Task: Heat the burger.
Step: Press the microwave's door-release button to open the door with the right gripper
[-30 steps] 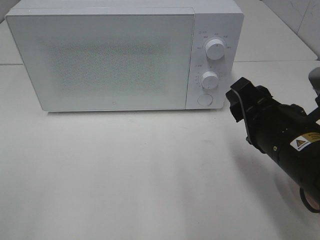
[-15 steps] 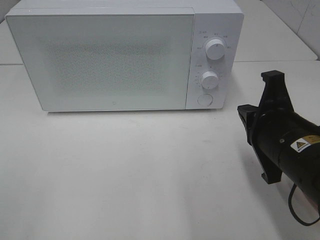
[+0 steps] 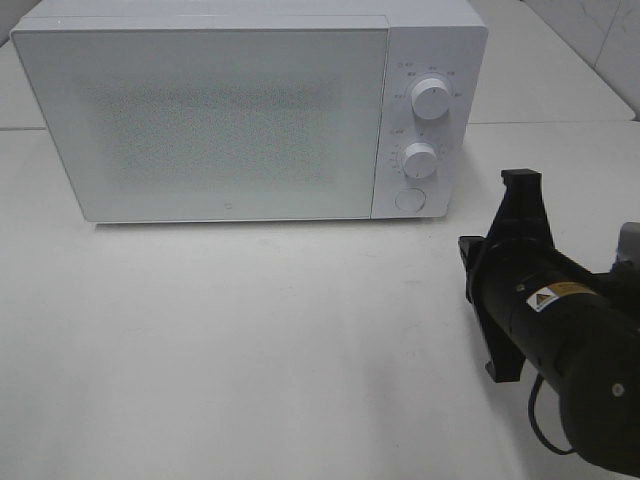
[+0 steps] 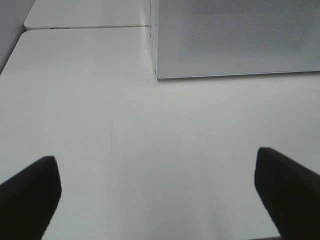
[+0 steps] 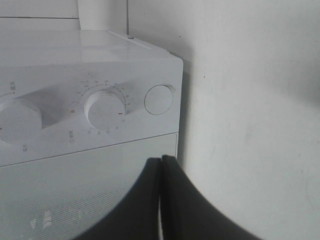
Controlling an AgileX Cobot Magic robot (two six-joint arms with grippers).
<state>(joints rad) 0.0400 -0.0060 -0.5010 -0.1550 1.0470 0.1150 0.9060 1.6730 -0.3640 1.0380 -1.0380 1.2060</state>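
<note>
Facing shut microwave [image 3: 210, 110] at tabletop's [image 3: 250, 350] far edge; burger unseen, can't tell if inside. My right gripper [image 5: 161, 160] sits clenched empty near round button [image 5: 159, 99]; left gripper [image 4: 157, 177] splayed.

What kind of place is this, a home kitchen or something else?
Probably a robot test bench rather than a home kitchen: a white microwave, door closed, stands on a plain white table, and a black robot arm is beside it.

The microwave [image 3: 436, 40] is white with a grey-dotted door [image 3: 210, 120], the table [image 3: 250, 350] white, the right pincer [image 5: 161, 161] black
</note>
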